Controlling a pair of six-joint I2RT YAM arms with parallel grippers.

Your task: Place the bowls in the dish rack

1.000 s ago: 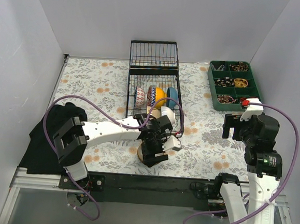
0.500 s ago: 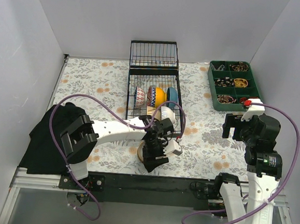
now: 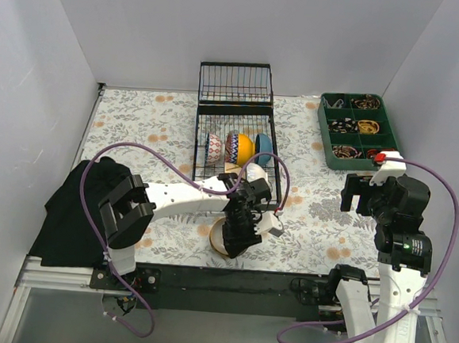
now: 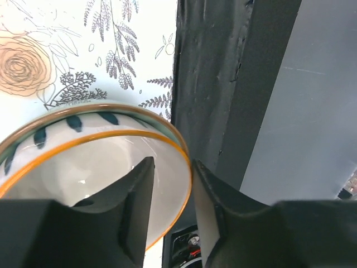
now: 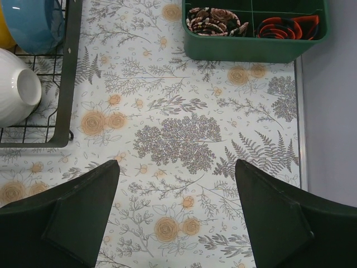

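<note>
The black wire dish rack (image 3: 235, 84) stands at the back middle. It holds a red-patterned bowl (image 3: 214, 148), a striped bowl (image 3: 232, 147), a yellow-orange bowl (image 3: 246, 147), a blue bowl (image 3: 264, 145), a white bowl (image 3: 255, 173) and a tan bowl (image 3: 233, 170). One more bowl (image 3: 217, 237), white inside with an orange rim (image 4: 83, 162), sits by the table's near edge. My left gripper (image 3: 241, 226) (image 4: 173, 190) is closing on its rim, one finger inside and one outside. My right gripper (image 3: 363, 194) (image 5: 175, 223) is open and empty above the cloth, right of the rack (image 5: 66, 84).
A green compartment tray (image 3: 358, 131) (image 5: 254, 47) of small items stands at the back right. A black cloth (image 3: 67, 210) lies at the left near edge. The black table edge (image 4: 217, 84) runs right beside the orange-rimmed bowl. White walls close in three sides.
My left gripper has shifted slightly toward the near edge, over the bowl there, and the arm's elbow has moved right. The right arm has not moved.
</note>
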